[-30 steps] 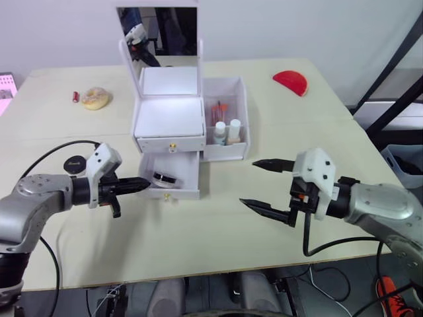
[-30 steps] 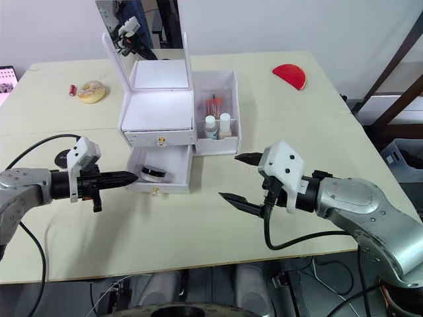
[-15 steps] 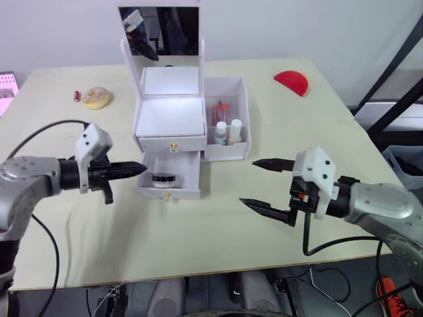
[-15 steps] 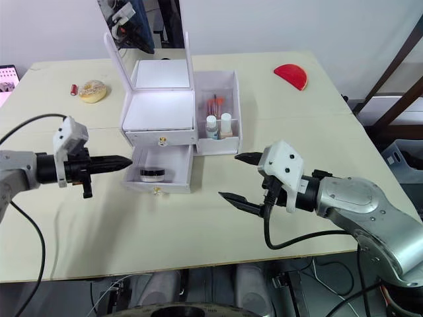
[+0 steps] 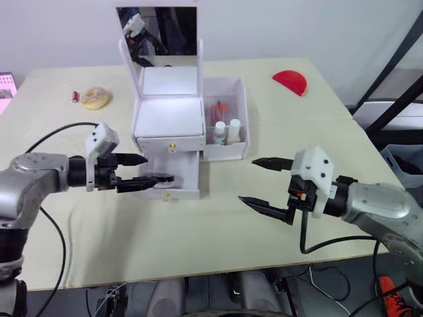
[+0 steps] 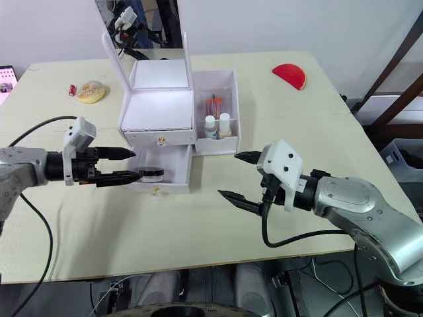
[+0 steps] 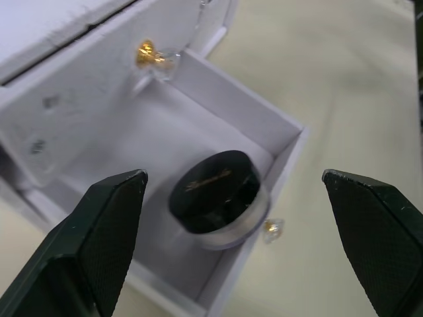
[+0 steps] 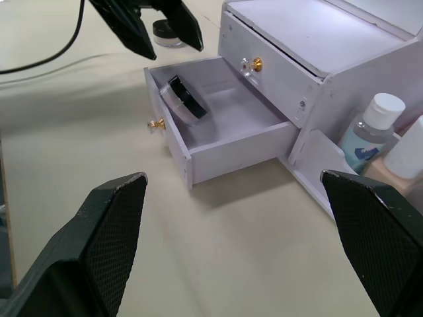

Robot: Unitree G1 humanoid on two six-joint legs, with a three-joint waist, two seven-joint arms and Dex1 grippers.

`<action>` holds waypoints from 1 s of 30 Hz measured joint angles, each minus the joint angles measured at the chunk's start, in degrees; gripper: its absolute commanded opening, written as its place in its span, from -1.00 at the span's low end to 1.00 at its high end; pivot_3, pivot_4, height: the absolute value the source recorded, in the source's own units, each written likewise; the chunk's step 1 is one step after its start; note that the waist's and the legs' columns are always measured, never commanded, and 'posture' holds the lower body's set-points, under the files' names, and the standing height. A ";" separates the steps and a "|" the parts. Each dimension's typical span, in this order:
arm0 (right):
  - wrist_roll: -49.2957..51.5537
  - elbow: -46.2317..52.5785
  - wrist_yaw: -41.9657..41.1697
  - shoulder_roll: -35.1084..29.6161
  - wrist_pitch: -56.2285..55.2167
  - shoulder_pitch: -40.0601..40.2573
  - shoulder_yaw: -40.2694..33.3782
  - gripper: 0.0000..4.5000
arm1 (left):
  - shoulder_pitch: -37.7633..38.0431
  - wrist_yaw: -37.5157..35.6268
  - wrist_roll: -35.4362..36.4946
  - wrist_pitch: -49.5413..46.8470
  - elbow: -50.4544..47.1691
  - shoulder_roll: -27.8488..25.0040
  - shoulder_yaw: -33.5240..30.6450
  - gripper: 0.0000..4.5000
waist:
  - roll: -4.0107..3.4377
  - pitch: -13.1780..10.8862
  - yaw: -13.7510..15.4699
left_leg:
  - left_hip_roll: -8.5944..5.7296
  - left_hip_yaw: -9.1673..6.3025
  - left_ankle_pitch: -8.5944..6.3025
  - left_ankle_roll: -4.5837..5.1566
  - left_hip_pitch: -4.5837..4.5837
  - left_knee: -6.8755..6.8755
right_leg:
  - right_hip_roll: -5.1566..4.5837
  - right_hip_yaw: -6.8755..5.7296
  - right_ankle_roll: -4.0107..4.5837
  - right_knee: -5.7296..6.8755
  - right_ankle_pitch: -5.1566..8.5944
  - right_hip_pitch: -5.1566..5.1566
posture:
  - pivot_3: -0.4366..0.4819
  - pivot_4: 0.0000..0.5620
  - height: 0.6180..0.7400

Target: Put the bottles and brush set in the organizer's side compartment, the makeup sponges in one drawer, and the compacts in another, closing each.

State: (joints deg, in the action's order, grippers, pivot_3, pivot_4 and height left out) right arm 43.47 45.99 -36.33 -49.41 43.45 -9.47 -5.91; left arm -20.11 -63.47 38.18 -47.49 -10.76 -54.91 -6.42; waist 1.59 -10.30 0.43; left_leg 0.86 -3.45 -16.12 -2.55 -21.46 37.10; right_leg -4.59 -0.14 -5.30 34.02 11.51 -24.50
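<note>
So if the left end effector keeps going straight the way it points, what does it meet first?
Most likely the compact in the open lower drawer. The left end effector is open and aimed at it, its fingers either side of the line. How far off it is remains unclear.

Layout: organizer (image 5: 169,125) mid-table, lower drawer (image 5: 173,179) pulled out toward the robot.

One compact (image 5: 160,179) lies in the open drawer; a second compact (image 8: 166,32) sits on the table (image 5: 218,231) to the organizer's left. Bottles (image 5: 227,131) and brush set (image 5: 219,109) stand in the side compartment (image 5: 226,119) on the organizer's right (brushes behind bottles). Left gripper (image 5: 142,171) is just left of the drawer, right gripper (image 5: 258,182) to its right.
</note>
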 measured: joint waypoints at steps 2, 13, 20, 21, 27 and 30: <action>-0.01 0.00 0.01 0.03 0.00 -0.01 0.04 1.00 | 0.64 1.02 0.35 -1.15 -1.42 0.00 -0.69 0.98 | 0.00 0.00 -0.01 | 0.00 0.00 0.00 0.00 0.00 -0.01 | 0.00 0.00 0.00 0.00 0.00 0.00 | -0.05 -0.47 0.99; -0.22 -0.12 -0.07 1.11 0.00 -0.76 2.49 1.00 | 4.72 17.58 6.31 -13.99 -15.37 3.51 -6.88 0.98 | 0.00 0.00 -0.03 | 0.00 -0.01 0.00 0.00 0.04 0.01 | 0.01 0.00 -0.01 0.05 -0.01 0.03 | -0.05 -0.47 0.99; -1.00 -1.30 -1.05 1.19 -0.39 -1.83 3.78 1.00 | 4.43 31.05 8.87 -24.52 -20.50 8.82 -9.58 0.98 | 0.01 0.01 -0.01 | -0.01 -0.02 0.01 0.00 0.07 0.04 | 0.02 0.01 -0.01 0.06 -0.01 0.08 | -0.05 -0.47 0.99; -1.18 -1.46 -1.25 1.27 -0.43 -1.95 4.00 1.00 | 4.12 33.89 9.14 -27.30 -21.38 10.70 -10.48 0.98 | 0.01 0.01 0.01 | -0.02 -0.04 0.01 0.01 0.06 0.05 | 0.02 0.01 -0.01 0.07 -0.02 0.08 | -0.05 -0.47 0.99; -1.75 -2.18 -2.43 1.76 -0.65 -2.99 5.19 1.00 | 1.37 47.51 9.73 -42.51 -31.24 21.43 -12.85 0.98 | 0.08 0.04 0.18 | -0.06 -0.08 0.01 0.00 0.07 0.08 | 0.04 0.01 0.07 0.11 -0.09 0.12 | -0.05 -0.47 0.99; -2.04 -2.43 -3.10 1.79 -0.65 -3.12 5.53 1.00 | 1.16 52.76 9.74 -44.53 -33.68 25.23 -13.90 0.98 | 0.08 0.06 0.14 | -0.06 -0.09 0.01 0.00 0.13 0.10 | 0.05 0.02 0.09 0.13 -0.09 0.18 | -0.05 -0.47 0.99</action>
State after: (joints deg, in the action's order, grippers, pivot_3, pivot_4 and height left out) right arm 41.43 43.56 -39.42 -47.62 42.80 -12.59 -0.38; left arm -18.95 -10.71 47.92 -92.02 -44.44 -29.68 -20.32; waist 1.67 -10.24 0.57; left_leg 0.80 -3.54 -16.11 -2.54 -21.32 37.20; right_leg -4.54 -0.12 -5.21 34.15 11.42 -24.32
